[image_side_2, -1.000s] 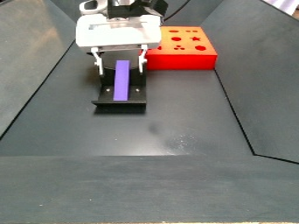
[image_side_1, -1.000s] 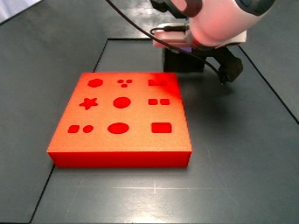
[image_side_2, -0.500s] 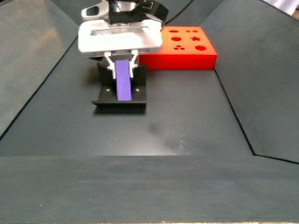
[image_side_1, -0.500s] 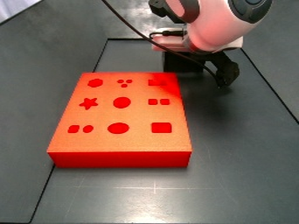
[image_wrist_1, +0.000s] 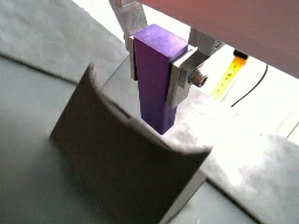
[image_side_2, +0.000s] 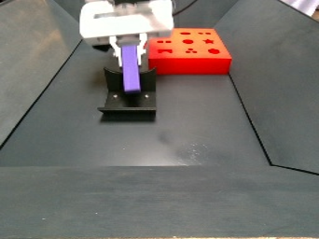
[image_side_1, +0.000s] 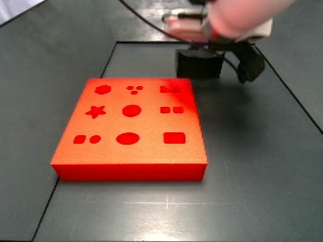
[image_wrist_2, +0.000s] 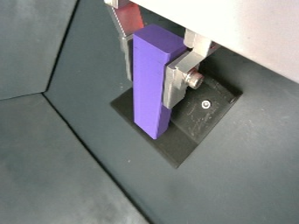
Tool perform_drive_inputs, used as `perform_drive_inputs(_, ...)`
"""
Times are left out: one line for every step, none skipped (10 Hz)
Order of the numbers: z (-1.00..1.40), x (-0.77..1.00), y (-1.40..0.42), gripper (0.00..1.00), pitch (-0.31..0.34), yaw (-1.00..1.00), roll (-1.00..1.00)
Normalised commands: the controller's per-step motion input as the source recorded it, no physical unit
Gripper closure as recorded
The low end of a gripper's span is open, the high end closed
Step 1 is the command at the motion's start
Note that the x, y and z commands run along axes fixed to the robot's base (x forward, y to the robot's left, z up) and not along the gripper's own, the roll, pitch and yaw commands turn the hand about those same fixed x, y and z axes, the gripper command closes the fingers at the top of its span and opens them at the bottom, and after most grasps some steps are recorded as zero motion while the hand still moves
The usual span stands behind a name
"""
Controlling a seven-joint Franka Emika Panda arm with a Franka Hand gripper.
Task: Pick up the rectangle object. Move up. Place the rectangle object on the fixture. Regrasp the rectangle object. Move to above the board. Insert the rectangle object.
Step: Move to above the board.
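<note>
Dark grey matte floor (image_side_2: 187,121), sloped dark side walls (image_side_2: 37,56), even overhead light, soft shadows.

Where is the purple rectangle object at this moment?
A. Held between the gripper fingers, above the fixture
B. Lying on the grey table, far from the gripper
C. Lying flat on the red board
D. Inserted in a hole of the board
A: in both wrist views the rectangle object sits between the silver fingers of the gripper, over the fixture, away from the board.

Count: 1 gripper (image_side_2: 132,58), upper left of a side view. 1 rectangle object (image_side_2: 131,68), purple. 1 fixture (image_side_2: 127,103). 1 board (image_side_1: 130,128), red, 9 cut-outs showing in its top face.
</note>
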Motion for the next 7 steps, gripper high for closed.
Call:
perform_drive_inputs(1.0, -0.05, -0.08, 1.0, 0.116, 0.11, -0.05)
perform_drive_inputs(1.0, -0.05, -0.07, 1.0, 0.099, 0.12, -0.05)
perform_drive_inputs(1.0, -0.05, -0.07, 1.0, 0.061, 0.12, -0.05)
perform_drive_inputs(1.0, -0.05, -0.07, 1.0, 0.031, 0.12, -0.04)
perform_drive_inputs(1.0, -0.05, -0.06, 1.0, 0.011, 0.1, -0.03)
perform_drive_inputs(1.0, -0.05, -0.06, 1.0, -0.007, 0.08, -0.03)
perform_drive_inputs(1.0, -0.05, -0.06, 1.0, -0.015, 0.06, -0.04)
